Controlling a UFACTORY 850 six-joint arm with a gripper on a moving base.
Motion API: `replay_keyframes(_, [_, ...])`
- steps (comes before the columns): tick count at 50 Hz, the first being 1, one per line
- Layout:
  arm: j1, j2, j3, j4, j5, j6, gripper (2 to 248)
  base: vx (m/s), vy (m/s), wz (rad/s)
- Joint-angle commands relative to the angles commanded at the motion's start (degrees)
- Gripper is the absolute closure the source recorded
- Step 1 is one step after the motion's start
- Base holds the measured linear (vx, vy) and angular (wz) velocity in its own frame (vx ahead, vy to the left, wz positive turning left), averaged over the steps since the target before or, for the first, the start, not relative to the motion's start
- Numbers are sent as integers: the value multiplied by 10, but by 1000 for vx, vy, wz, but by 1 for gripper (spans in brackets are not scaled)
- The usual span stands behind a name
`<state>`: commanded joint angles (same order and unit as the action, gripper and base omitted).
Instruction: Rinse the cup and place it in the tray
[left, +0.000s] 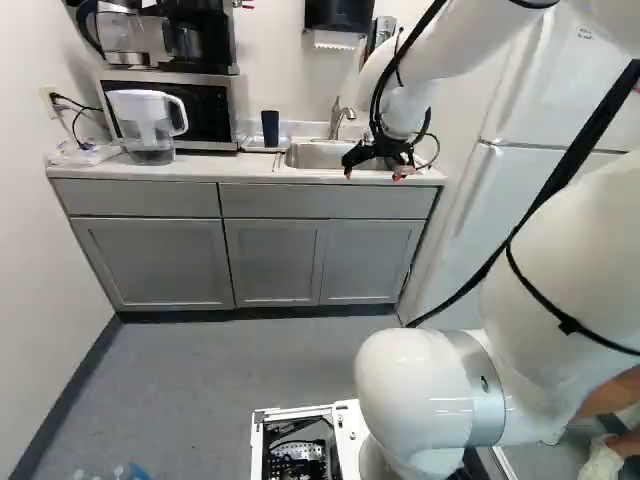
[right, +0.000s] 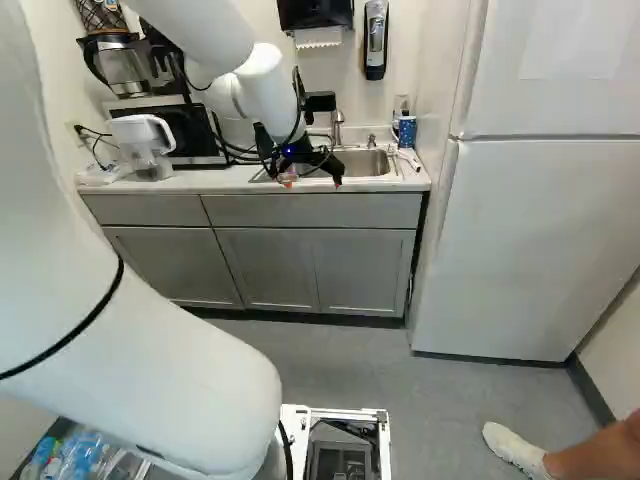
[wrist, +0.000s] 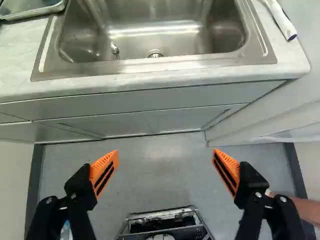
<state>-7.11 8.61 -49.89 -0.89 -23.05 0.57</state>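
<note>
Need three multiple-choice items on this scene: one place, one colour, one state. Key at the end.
1. Left base view: where is the dark cup?
A) in the basin
B) between microwave and sink
C) on the floor

2. Colour of the finger pads?
A) orange
B) green
C) white

3. State of the gripper?
A) shut on the cup
B) shut, empty
C) open, empty

Key:
1 B: it shows left of the sink, right of the microwave.
2 A: both pads are orange in the wrist view.
3 C: fingers wide apart, nothing held.
</note>
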Motion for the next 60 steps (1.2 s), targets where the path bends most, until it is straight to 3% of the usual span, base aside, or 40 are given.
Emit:
replay_keyframes(34, [0, 0, 2, 0, 4, 0, 3, 1, 0, 0])
replay_keyframes(60, [4, 4, 27, 1, 43, 0, 3, 0, 0, 0])
